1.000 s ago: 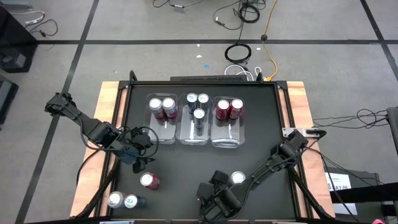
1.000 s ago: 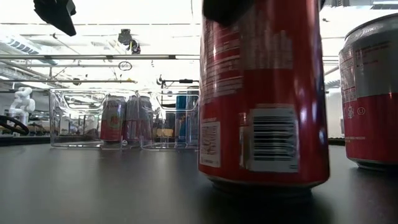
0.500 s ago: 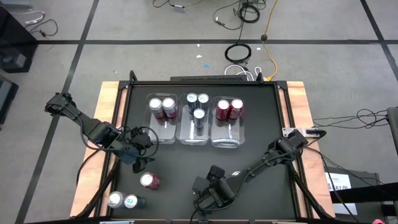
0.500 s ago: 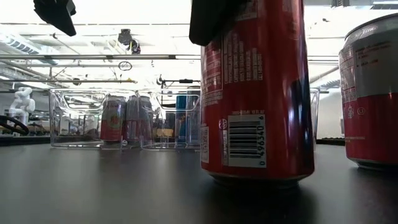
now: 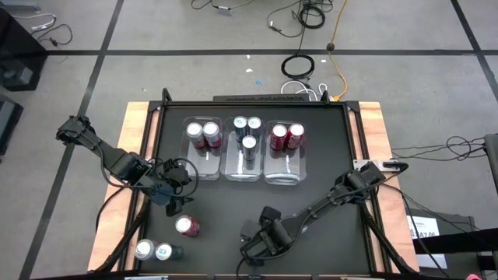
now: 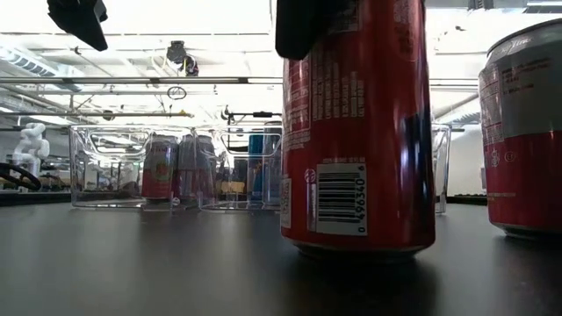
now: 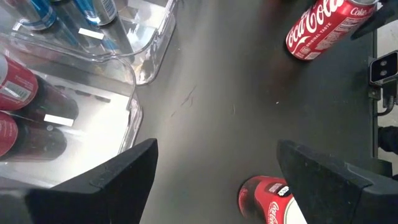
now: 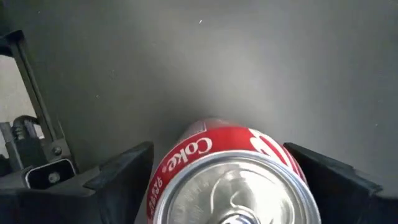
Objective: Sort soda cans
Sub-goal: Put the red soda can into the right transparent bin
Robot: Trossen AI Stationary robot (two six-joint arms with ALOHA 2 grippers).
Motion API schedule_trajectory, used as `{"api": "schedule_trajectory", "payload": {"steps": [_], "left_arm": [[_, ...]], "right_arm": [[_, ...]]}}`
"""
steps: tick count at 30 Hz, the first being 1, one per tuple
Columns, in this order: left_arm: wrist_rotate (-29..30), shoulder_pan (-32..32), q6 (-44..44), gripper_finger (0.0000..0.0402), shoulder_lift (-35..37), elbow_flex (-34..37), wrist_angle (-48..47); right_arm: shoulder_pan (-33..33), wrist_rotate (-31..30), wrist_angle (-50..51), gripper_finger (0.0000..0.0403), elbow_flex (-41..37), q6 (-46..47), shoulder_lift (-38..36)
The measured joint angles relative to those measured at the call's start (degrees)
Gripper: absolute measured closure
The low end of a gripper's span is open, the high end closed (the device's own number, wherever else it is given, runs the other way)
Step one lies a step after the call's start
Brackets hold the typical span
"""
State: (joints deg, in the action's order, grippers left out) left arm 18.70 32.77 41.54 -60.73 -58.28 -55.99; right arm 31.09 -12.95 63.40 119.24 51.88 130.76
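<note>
The right hand (image 8: 217,171) straddled an upright red Coke can (image 8: 233,171), grip uncertain; the left hand (image 7: 214,174) hung released.

The robot's left arm reaches in from the left edge of the dark surface (image 5: 233,202), elbow bent, its left gripper (image 5: 177,204) hanging above the surface with both fingers (image 7: 118,177) spread wide and nothing between them. The right arm stretches low from the right edge toward the near middle, wrist bent downward. There the right gripper (image 5: 253,245) sits over an upright red soda can (image 8: 233,177), its two fingers (image 8: 121,171) spread on either side of the can's top; contact cannot be made out.
</note>
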Motion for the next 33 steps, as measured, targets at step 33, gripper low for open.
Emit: {"api": "schedule_trajectory", "payload": {"steps": [33], "left_arm": [[0.0,0.0,0.0,0.0065,0.0,0.0,0.0]], "right_arm": [[-6.2,-11.5,6.8,0.0118,0.0,-1.4,-12.9]]}}
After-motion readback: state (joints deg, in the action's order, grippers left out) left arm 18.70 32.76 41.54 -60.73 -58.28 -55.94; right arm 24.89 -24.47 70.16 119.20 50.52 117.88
